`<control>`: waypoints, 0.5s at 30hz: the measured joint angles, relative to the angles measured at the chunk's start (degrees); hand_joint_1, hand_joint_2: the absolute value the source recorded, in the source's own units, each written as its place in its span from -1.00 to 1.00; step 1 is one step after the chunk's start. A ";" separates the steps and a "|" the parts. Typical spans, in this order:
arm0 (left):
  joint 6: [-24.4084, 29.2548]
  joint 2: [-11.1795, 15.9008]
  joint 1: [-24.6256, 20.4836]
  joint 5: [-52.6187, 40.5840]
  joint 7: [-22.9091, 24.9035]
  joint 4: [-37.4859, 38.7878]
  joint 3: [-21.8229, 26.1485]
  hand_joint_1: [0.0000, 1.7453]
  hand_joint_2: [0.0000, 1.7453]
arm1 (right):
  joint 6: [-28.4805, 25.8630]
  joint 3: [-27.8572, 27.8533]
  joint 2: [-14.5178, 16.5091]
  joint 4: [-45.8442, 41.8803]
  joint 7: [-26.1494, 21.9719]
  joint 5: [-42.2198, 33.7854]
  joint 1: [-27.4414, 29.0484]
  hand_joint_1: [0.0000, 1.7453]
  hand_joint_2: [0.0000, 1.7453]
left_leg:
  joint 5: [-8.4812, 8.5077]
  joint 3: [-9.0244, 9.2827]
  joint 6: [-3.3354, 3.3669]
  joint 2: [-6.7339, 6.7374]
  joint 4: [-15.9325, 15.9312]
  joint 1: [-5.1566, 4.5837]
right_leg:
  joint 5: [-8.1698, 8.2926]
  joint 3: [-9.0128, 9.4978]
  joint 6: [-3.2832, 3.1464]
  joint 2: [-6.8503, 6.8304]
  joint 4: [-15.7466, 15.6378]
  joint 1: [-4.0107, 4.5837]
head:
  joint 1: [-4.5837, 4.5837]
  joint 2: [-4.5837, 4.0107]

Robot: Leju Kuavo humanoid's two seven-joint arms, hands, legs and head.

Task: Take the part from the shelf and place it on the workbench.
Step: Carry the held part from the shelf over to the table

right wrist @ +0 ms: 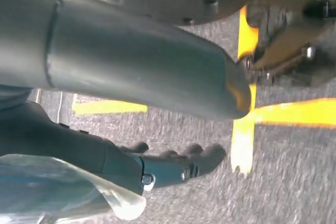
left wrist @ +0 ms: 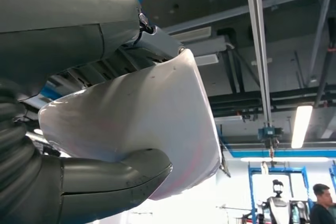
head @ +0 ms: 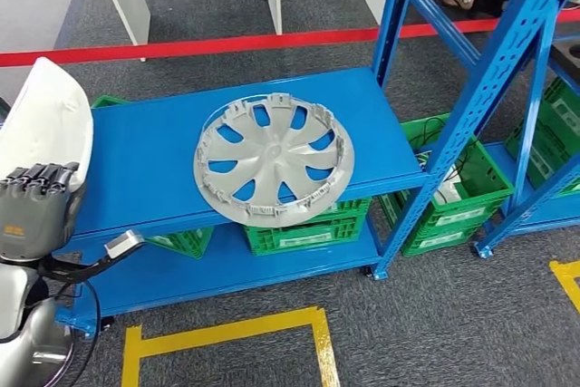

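In the head view the left hand (head: 37, 206) is raised at the shelf's left end, holding a white part (head: 46, 120) upright above its dark fingers (head: 41, 175). The left wrist view shows that grip from close: the thick grey thumb (left wrist: 118, 179) lies along one face of the white part (left wrist: 158, 124) and the fingers (left wrist: 158, 43) cross the other, so the hand is grasping it, with ceiling beams and a strip light (left wrist: 300, 125) behind. The right wrist view shows the right hand (right wrist: 158, 129) hanging over grey carpet (right wrist: 293, 182) and yellow floor tape (right wrist: 293, 111), its fingers (right wrist: 190, 163) extended and released. A silver wheel cover (head: 275, 159) lies flat near the front edge of the blue shelf (head: 147, 156), slightly overhanging it. Green crates (head: 448, 197) sit on the lower level, and red tape (head: 205, 44) crosses the floor behind.
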 joint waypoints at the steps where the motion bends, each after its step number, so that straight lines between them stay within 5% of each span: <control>1: 0.18 0.24 0.56 -0.10 0.13 -0.23 0.18 1.00 1.00 | -0.16 0.02 0.04 0.01 0.03 0.08 0.00 -1.00 -1.00 | -2.31 -1.10 -0.39 0.05 3.53 0.18 | 0.25 -0.32 -0.26 -0.07 -0.02 0.01 | -0.09 0.00; 3: 0.64 0.75 2.69 -0.11 0.40 -1.09 0.95 1.00 1.00 | -0.57 0.08 0.22 0.00 0.19 0.28 0.01 -1.00 -1.00 | -5.38 -2.87 -1.00 0.05 10.04 0.54 | 0.70 -1.01 -0.44 -0.16 0.10 0.00 | -0.13 -0.01; 4: 0.94 1.08 4.27 0.04 0.52 -1.81 1.66 1.00 1.00 | -0.89 0.14 0.44 -0.01 0.32 0.43 0.01 -1.00 -1.00 | -5.24 -2.70 -1.22 0.05 10.92 0.71 | 0.91 -1.39 -0.40 -0.16 0.23 -0.04 | -0.15 -0.01; 5: 1.28 1.44 5.94 0.23 0.61 -2.67 2.57 1.00 1.00 | -1.24 0.25 0.69 -0.01 0.45 0.57 0.00 -1.00 -1.00 | -4.05 -1.61 -1.39 0.06 9.67 0.87 | 1.09 -1.74 -0.31 -0.15 0.39 -0.10 | -0.15 -0.01; 8: 2.17 2.38 11.04 0.80 0.40 -5.74 6.37 1.00 1.00 | -2.27 0.75 1.58 -0.06 0.75 0.89 -0.11 -1.00 -1.00 | 0.48 4.74 -1.58 0.23 -1.47 1.14 | 1.58 -2.59 0.29 -0.15 0.93 -0.16 | -0.18 -0.01; 10: 2.39 2.62 13.82 0.68 -0.44 -7.34 9.11 1.00 1.00 | -2.65 0.97 1.98 -0.11 0.82 0.91 -0.31 -1.00 -1.00 | 0.91 6.43 -1.18 0.30 -5.29 0.92 | 2.18 -3.06 1.02 -0.22 1.06 0.00 | -0.19 -0.01; 13: 2.44 2.45 16.87 -0.04 -2.26 -9.01 12.74 1.00 1.00 | -2.90 1.05 2.31 -0.17 0.87 0.80 -0.49 -1.00 -1.00 | 1.63 5.43 0.19 0.35 -5.47 0.69 | 2.75 -3.61 2.11 -0.29 1.05 0.00 | -0.18 -0.01; 15: 2.46 2.01 18.11 -0.32 -3.04 -9.97 14.71 1.00 1.00 | -2.95 1.05 2.33 -0.17 0.89 0.62 -0.54 -1.00 -1.00 | 2.65 4.29 1.44 0.56 -5.61 0.75 | -0.63 -4.86 2.50 -0.25 3.74 -0.01 | 0.02 -0.01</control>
